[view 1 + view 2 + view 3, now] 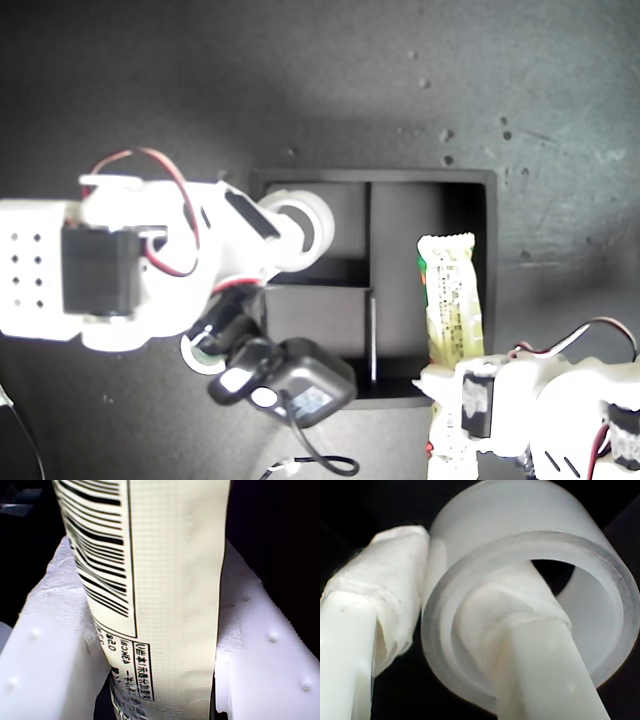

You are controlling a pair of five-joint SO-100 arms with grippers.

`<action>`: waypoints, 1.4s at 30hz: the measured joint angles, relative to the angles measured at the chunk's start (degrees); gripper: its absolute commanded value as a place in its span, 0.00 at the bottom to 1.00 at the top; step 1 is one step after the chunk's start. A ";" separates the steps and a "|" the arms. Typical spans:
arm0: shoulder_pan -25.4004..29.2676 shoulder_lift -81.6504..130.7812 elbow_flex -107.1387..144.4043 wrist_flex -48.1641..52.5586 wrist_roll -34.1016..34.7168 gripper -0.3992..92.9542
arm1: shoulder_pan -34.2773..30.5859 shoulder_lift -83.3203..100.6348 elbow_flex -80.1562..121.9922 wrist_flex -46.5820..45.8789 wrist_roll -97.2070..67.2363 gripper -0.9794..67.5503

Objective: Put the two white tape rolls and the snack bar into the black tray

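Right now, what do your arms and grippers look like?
Both arms are white printed plastic with black servo blocks and looping red and black wires. My first gripper has white fingers with small dimples. My second gripper's fingertips are wrapped in white tape.

A black tray sits on a dark grey, faintly speckled tabletop. The snack bar, at the exterior view's right, wears a cream-white wrapper with yellowish-green print; up close its back carries a black barcode and a black-outlined box of small black text. A plain white tape roll shows translucent, milky walls. A second roll, at the exterior view's lower left, is white with a greenish core. Both arms are white plastic with black motor blocks and red and black wires.
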 measured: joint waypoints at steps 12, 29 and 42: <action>-0.79 -1.76 -2.20 3.87 -1.93 0.03 | 0.00 0.00 -0.09 0.00 -0.09 0.01; -0.09 -7.65 -11.87 10.28 -2.02 0.18 | -0.18 0.00 2.64 -0.88 0.53 0.27; -0.18 -5.19 -23.29 27.69 -3.78 0.16 | 1.58 0.09 -3.69 12.22 0.53 0.27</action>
